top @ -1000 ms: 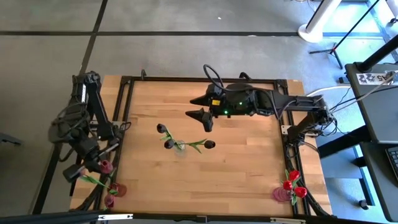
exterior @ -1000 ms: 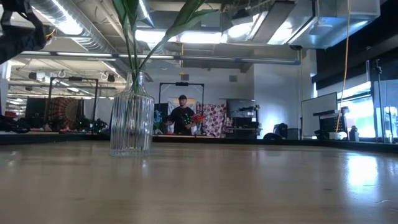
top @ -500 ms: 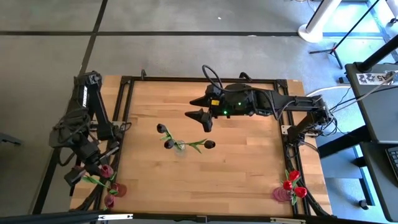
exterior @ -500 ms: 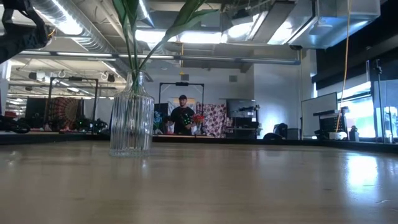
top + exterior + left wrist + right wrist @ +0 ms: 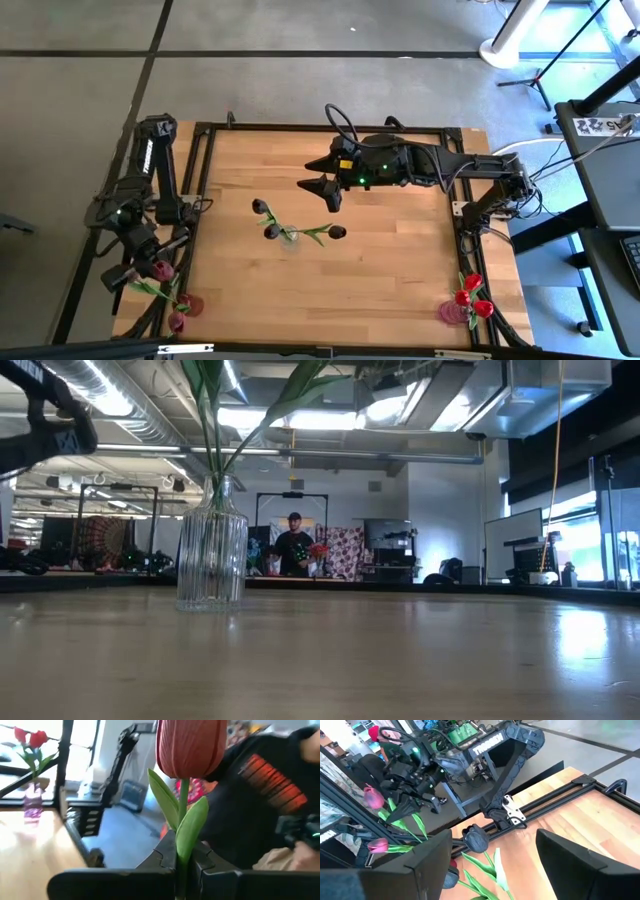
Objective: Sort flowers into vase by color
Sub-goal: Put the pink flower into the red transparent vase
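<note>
My left gripper (image 5: 137,273) is at the table's near-left corner, shut on a mauve-pink tulip (image 5: 192,745) whose head (image 5: 160,270) is just beside the small pink vase (image 5: 190,303), which has pink tulips in it. A clear ribbed glass vase (image 5: 212,555) in mid-table (image 5: 290,238) has dark maroon tulips (image 5: 270,231) in it. Red tulips (image 5: 470,295) stand in a vase at the near-right corner. My right gripper (image 5: 325,190) hovers open over the table's far middle, past the clear vase. My left gripper pinches the pink tulip's green stem (image 5: 181,865) between its two fingers, just below the leaves. Stem and head stand upright above the fingertips. The flower's stem reaches down into the small pink vase.
Black rails (image 5: 200,190) frame the wooden table on its left, far and right sides. The near middle of the table (image 5: 330,290) is bare wood. A person (image 5: 293,545) stands far off in the room behind the table.
My left arm has shifted over the near-left corner, carrying the pink tulip with it. The tulip's head now sits a little nearer the table's left edge. My right arm has kept still.
</note>
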Available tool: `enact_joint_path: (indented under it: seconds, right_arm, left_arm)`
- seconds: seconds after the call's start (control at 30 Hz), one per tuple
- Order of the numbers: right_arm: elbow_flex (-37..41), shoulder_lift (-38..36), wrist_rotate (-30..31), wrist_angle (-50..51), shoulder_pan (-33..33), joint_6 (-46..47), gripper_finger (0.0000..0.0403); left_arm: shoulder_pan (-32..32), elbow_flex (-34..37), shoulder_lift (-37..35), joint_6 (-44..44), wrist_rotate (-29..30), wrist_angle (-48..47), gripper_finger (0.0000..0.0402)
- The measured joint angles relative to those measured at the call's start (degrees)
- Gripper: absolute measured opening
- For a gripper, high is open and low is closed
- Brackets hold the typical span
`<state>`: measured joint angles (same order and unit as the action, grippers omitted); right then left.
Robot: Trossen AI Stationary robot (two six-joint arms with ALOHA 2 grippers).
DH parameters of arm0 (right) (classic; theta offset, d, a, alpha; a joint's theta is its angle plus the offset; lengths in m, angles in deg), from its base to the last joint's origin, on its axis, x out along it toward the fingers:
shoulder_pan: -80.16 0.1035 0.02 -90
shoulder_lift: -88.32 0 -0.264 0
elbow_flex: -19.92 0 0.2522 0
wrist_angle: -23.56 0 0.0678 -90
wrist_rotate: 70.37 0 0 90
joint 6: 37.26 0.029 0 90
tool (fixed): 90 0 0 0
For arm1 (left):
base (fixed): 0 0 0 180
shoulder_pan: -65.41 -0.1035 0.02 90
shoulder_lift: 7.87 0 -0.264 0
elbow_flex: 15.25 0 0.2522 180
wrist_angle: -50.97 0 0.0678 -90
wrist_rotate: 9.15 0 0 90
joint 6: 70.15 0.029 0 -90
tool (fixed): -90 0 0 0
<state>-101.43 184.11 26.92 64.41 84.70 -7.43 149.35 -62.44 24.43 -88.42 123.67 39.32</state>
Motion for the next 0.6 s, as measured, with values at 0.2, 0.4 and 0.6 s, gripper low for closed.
enact_joint_path:
  seconds: [0.2, 0.4, 0.6]
  right_arm:
    - [0.0, 0.0, 0.1, 0.0, 0.0, 0.1, 0.0286]
    - [0.0, 0.0, 0.8, 0.0, 0.0, -0.1, 0.0286]
    - [0.0, 0.0, 1.1, 0.0, -0.1, -0.1, 0.0289]
  left_arm:
    - [0.0, 6.2, -4.7, 3.7, -8.5, 10.7, 0.0]
    - [0.0, 8.0, -4.8, 2.4, -12.9, 12.1, 0.0016]
    - [-0.8, 8.0, -4.8, -1.0, -10.6, 14.7, 0.0059]
